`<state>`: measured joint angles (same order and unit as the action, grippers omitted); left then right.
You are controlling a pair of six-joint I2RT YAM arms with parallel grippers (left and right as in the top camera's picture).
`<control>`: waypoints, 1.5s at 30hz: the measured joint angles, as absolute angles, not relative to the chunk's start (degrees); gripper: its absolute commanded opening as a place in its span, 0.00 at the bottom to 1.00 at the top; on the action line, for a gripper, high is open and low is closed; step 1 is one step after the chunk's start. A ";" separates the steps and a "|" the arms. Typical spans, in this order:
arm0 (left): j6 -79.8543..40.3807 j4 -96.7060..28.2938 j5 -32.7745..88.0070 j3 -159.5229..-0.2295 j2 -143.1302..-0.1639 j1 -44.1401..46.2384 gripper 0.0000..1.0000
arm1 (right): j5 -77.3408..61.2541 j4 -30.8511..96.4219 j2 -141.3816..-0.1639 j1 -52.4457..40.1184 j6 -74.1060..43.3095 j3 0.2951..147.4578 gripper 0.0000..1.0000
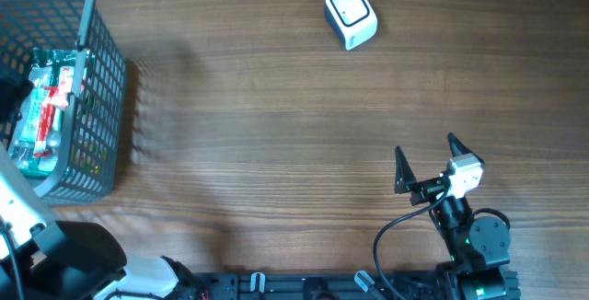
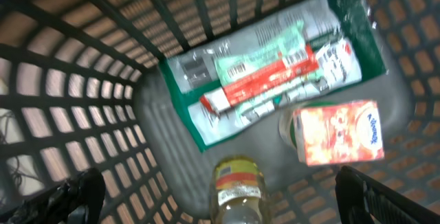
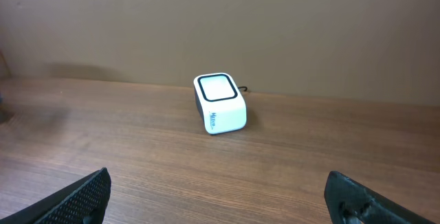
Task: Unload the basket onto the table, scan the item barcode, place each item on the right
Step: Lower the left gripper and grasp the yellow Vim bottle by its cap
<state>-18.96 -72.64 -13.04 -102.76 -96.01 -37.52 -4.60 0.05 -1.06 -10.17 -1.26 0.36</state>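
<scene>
Far left, a grey plastic mesh basket (image 1: 103, 79) holds a green-and-white plastic packet (image 2: 261, 73), orange carton (image 2: 340, 131) and yellow bottle (image 2: 237, 183); left fingers (image 2: 75, 193) hang spread above them. A white box scanner (image 1: 351, 15) sits far right-centre on the wooden surface (image 1: 258, 125); right fingers (image 1: 401, 171) stand apart, near right.

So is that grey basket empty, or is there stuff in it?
Not empty. The left wrist view shows the basket holding a green-and-red packet, an orange carton and a bottle.
</scene>
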 measured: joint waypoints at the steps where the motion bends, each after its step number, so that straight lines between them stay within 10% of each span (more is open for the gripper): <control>1: -18.87 -72.51 -12.34 -102.04 -96.03 -37.52 1.00 | -4.60 0.05 -1.06 -10.17 -1.26 0.36 1.00; 45: -17.06 -63.31 -1.26 -80.29 -96.07 -37.52 0.80 | -4.60 0.05 -1.06 -10.17 -1.26 0.36 1.00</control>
<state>-17.06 -63.31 -1.26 -80.29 -96.07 -37.52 -4.60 0.05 -1.06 -10.17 -1.26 0.36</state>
